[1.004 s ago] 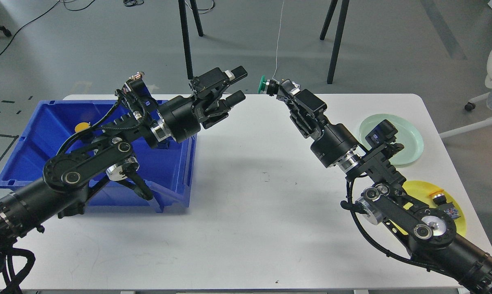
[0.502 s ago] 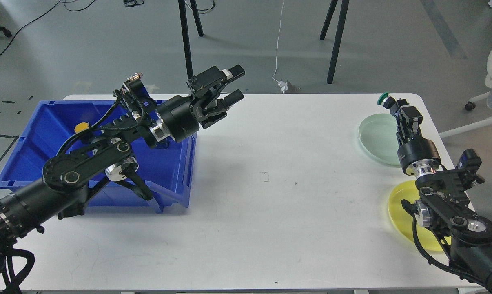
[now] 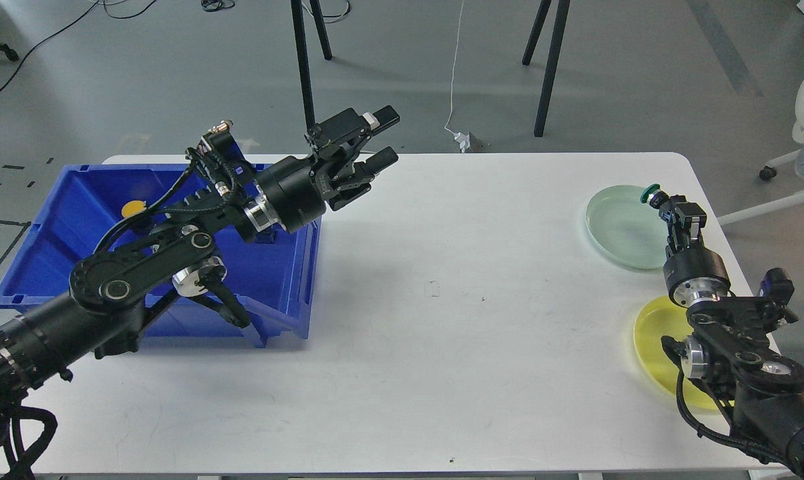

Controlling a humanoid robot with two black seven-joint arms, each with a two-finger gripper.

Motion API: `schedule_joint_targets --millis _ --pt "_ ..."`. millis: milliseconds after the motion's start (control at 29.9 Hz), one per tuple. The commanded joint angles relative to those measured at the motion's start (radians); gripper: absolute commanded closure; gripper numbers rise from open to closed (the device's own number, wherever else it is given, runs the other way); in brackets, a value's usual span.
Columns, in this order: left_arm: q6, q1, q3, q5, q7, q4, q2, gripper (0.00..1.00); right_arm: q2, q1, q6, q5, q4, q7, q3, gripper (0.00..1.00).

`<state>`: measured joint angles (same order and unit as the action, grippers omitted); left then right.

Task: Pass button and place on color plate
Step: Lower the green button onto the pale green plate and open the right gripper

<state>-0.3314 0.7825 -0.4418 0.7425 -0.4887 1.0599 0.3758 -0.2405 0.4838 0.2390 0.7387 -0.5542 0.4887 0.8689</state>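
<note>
Head view: button (image 3: 653, 195) at right tool (image 3: 667, 204) tip

The middle of the white rectangular table (image 3: 429, 320) is being left bare, so wide passage is being offered there between the two arms. The left side is being occupied by the deep blue plastic bin (image 3: 55, 227). At the right edge, room is being taken by the pale green round plate (image 3: 619, 227) and the yellow round plate (image 3: 655, 340).
</note>
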Motion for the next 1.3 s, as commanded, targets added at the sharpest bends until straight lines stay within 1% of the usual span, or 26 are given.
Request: schedule_joint_targets --millis 0,100,201,301,502,636,836,1004,1271 --pt "0.000 -0.002 -0.001 0.000 0.000 0.000 0.000 0.15 0.026 0.015 -0.009 -0.044 0.054 0.000 -0.007 0.79" --pt "0.000 -0.002 -0.001 0.000 0.000 0.000 0.000 0.15 0.050 0.041 -0.014 -0.058 0.120 0.000 -0.022 0.76" --pt "0.000 -0.002 -0.001 0.000 0.000 0.000 0.000 0.15 0.063 0.055 -0.018 -0.065 0.148 0.000 -0.033 0.74" --pt "0.000 -0.002 -0.001 0.000 0.000 0.000 0.000 0.15 0.067 0.056 -0.018 -0.071 0.148 0.000 -0.044 0.74" --pt "0.000 -0.002 -0.001 0.000 0.000 0.000 0.000 0.15 0.073 0.067 -0.018 -0.071 0.148 0.000 -0.060 0.69" --pt "0.002 -0.002 -0.001 0.000 0.000 0.000 0.000 0.15 0.076 0.067 -0.018 -0.071 0.149 0.000 -0.061 0.68" --pt "0.000 -0.003 -0.001 0.000 0.000 0.002 0.000 0.15 0.078 0.068 -0.017 -0.071 0.149 0.000 -0.060 0.60" --pt "0.002 -0.003 0.000 0.000 0.000 0.002 -0.001 0.15 0.078 0.068 -0.018 -0.071 0.148 0.000 -0.062 0.57" --pt "0.002 -0.003 -0.001 0.000 0.000 0.002 0.000 0.15 0.078 0.068 -0.017 -0.071 0.148 0.000 -0.062 0.56"
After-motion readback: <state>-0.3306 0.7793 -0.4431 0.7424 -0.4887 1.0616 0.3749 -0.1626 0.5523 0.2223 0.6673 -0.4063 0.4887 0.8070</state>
